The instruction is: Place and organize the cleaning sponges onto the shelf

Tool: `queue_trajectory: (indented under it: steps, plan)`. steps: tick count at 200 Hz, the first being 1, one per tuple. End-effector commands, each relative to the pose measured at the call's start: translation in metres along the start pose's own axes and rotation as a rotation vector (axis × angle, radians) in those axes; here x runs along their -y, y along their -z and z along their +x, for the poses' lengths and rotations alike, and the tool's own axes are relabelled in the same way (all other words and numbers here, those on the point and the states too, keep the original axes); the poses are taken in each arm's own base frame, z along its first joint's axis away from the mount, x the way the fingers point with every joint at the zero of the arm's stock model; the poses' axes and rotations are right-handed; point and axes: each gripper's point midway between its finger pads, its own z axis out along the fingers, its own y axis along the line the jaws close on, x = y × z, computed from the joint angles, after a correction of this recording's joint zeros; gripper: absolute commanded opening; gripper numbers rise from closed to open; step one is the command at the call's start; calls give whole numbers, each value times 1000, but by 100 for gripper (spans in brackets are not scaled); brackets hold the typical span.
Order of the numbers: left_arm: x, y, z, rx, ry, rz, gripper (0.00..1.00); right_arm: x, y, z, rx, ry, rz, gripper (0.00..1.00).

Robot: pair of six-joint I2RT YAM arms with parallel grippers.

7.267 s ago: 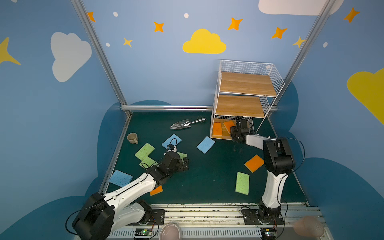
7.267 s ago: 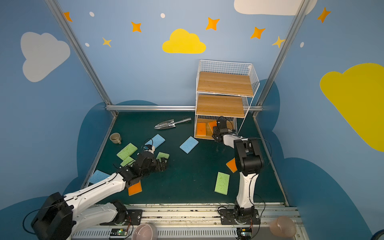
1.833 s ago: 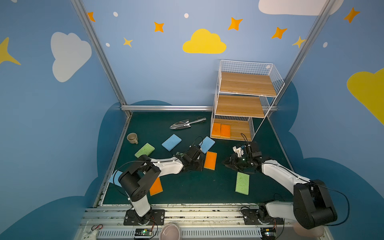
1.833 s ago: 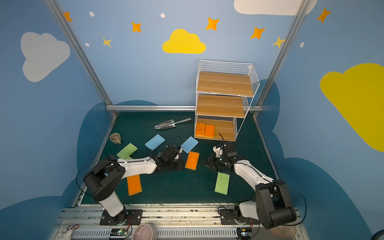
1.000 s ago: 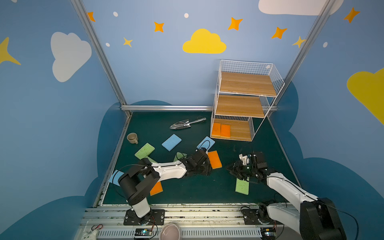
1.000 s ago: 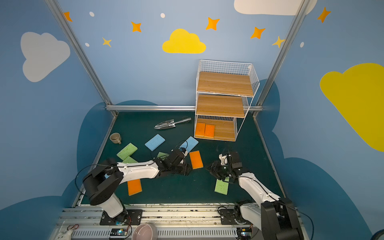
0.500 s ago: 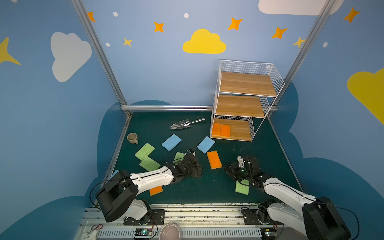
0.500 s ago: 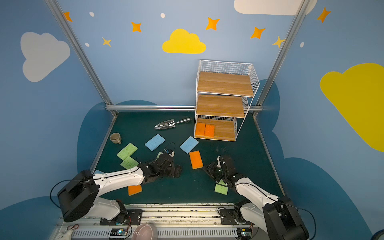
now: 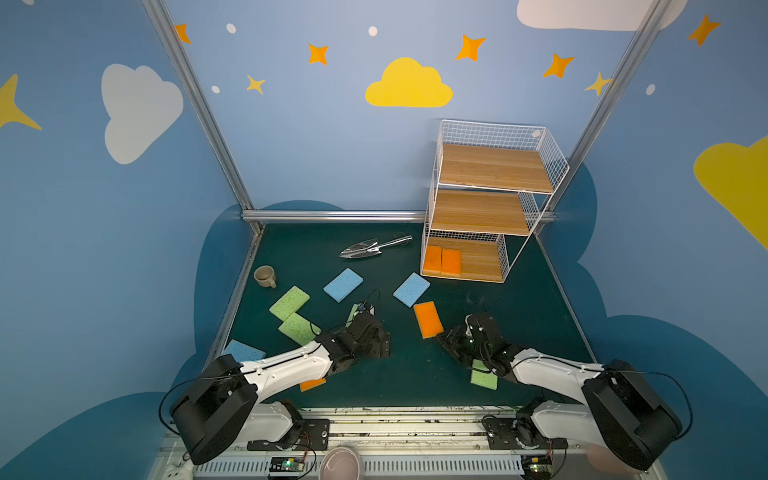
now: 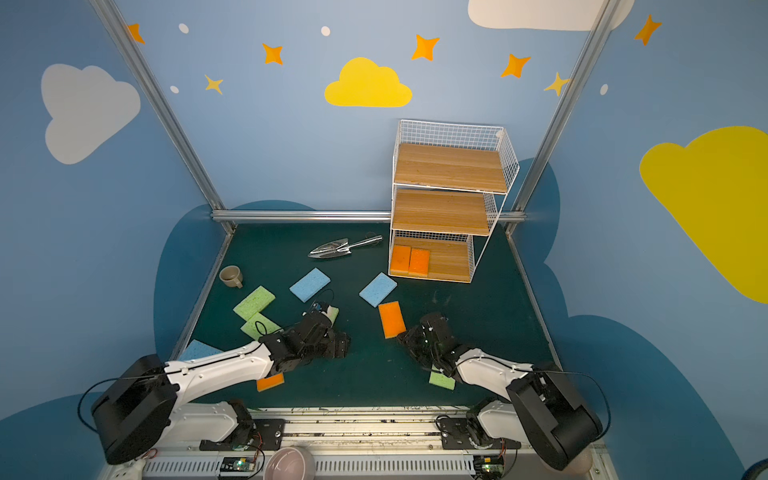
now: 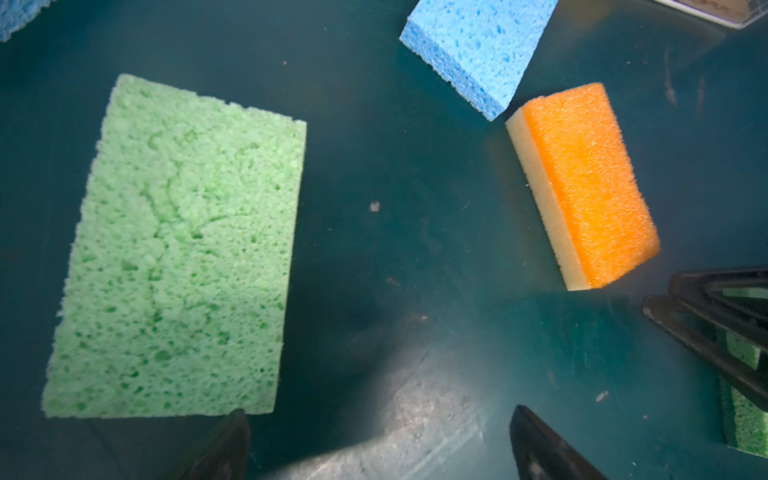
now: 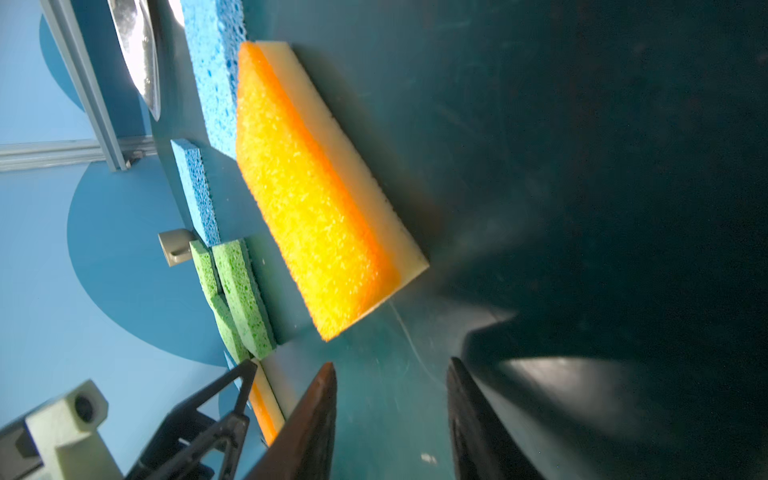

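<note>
The white wire shelf (image 9: 478, 208) stands at the back right with two orange sponges (image 9: 442, 261) side by side on its bottom board. A loose orange sponge (image 9: 428, 319) (image 12: 316, 199) lies on the mat. My right gripper (image 9: 446, 343) (image 12: 390, 365) sits just in front of its near end, open and empty. My left gripper (image 9: 382, 345) (image 11: 378, 415) hovers low to the left, open wide and empty, beside a green sponge (image 11: 178, 249). Blue sponges (image 9: 343, 284) (image 9: 411, 289) and green sponges (image 9: 289, 302) (image 9: 299, 328) are scattered on the left. Another green sponge (image 9: 484, 376) lies partly under my right arm.
A metal trowel (image 9: 374, 248) lies at the back of the mat and a small beige cup (image 9: 264, 276) sits near the left wall. A blue sponge (image 9: 243, 351) and an orange sponge (image 9: 312, 384) lie by my left arm near the front edge.
My left gripper opened, left the orange sponge on the mat and drew back to the left and front. My right gripper moved left up to that sponge's near end.
</note>
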Motion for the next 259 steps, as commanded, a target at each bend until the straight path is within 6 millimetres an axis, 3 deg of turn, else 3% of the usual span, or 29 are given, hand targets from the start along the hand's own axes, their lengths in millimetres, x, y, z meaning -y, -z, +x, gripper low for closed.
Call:
queue_trajectory:
  steps: [1,82,164,222,259]
  plan:
    - [-2,2,-3,15,13,5,97,-6,-8,-6,30,-49,-17,43]
    - [-13,4,-3,21,30,-4,97,-6,-26,-10,29,-73,27,37]
    - [-17,5,-1,12,35,-13,97,4,-38,-11,18,-81,71,4]
    - [-15,11,-5,28,42,-1,97,-3,-25,-19,46,-70,54,0]
    - [-12,13,-7,27,43,8,97,-13,4,-35,98,-79,14,0]
